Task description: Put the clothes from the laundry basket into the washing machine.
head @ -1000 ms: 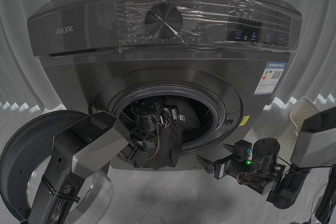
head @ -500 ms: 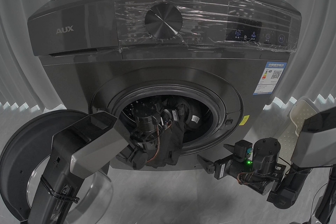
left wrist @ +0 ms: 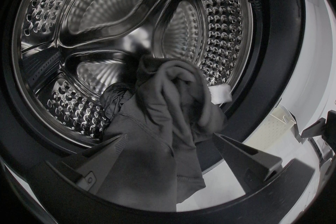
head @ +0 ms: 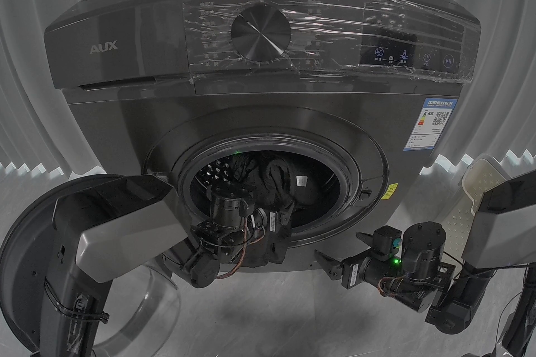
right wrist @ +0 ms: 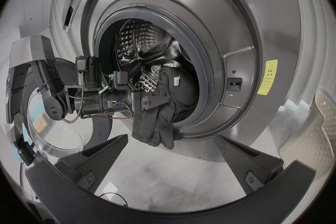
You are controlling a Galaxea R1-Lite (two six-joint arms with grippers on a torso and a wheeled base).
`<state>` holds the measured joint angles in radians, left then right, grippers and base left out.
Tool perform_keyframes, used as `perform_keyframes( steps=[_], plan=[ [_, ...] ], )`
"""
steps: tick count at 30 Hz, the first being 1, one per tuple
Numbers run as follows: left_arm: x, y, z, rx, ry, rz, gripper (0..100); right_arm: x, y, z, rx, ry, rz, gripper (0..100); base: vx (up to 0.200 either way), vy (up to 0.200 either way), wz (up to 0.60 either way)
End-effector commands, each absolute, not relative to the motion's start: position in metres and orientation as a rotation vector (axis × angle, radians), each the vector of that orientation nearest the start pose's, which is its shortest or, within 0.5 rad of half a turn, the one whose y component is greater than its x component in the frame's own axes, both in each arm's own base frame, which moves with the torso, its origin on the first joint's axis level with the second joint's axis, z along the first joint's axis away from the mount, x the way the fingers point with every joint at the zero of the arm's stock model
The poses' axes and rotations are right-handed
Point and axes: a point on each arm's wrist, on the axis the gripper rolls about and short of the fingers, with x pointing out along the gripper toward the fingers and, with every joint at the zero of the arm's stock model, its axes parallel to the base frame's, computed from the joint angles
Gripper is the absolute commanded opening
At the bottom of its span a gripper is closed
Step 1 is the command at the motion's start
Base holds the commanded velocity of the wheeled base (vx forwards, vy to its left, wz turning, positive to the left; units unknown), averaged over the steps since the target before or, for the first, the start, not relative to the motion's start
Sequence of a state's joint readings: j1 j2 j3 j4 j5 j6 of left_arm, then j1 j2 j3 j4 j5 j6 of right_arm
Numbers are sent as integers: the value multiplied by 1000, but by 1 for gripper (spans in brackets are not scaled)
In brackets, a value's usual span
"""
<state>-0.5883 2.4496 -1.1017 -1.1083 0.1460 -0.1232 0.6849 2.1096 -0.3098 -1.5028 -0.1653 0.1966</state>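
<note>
Pale grey pleated curtain (head: 33, 96) hangs behind, on both sides. Smooth grey floor (head: 268, 313) below; curtain hem meets it.

- The washing machine (head: 111, 124) has a dark grey front that looks like brushed metal, smooth with a soft shine.
- Its drum (left wrist: 115, 4) is bright polished steel, with holes and an embossed pattern.
- The door seal (left wrist: 276, 42) looks like matt black rubber.
- A clear, wrinkled plastic film (head: 329, 6) covers the glossy control panel (head: 391, 54); the knob (head: 261, 33) has a brushed metal sheen.
- The garment (left wrist: 157, 123) is dark matt cloth, soft and creased.
- The laundry basket (right wrist: 316, 137) is pale perforated plastic.
</note>
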Motion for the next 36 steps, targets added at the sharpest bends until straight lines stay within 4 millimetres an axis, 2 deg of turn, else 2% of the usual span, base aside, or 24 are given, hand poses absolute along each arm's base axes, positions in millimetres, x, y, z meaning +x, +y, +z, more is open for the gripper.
perform_keyframes(
  steps=[1,9,10,16,19,24,27,30,36],
  plan=[
    [368,-243,14,-22,263,-437,100,222,179,38,63,329,492,100,0,0,0],
    [380,-246,-13,-9,291,-429,100,222,181,38,64,330,498,100,0,0,0],
    [381,-246,-15,-8,292,-428,0,221,181,38,64,329,499,100,0,0,0],
    [384,-247,-30,27,301,-422,0,222,181,39,64,325,500,100,0,0,0],
    [388,-248,-28,26,285,-419,0,222,181,39,64,325,500,100,0,0,0],
    [401,-254,-9,-4,198,-379,0,221,181,40,64,324,502,100,0,0,0],
    [419,-258,16,-55,92,-346,0,221,182,40,64,324,503,100,0,0,0],
    [429,-259,31,-80,30,-330,0,221,182,40,64,324,503,100,0,0,0],
    [444,-259,40,-117,-54,-314,0,221,182,39,64,326,503,100,0,0,0]
  ],
)
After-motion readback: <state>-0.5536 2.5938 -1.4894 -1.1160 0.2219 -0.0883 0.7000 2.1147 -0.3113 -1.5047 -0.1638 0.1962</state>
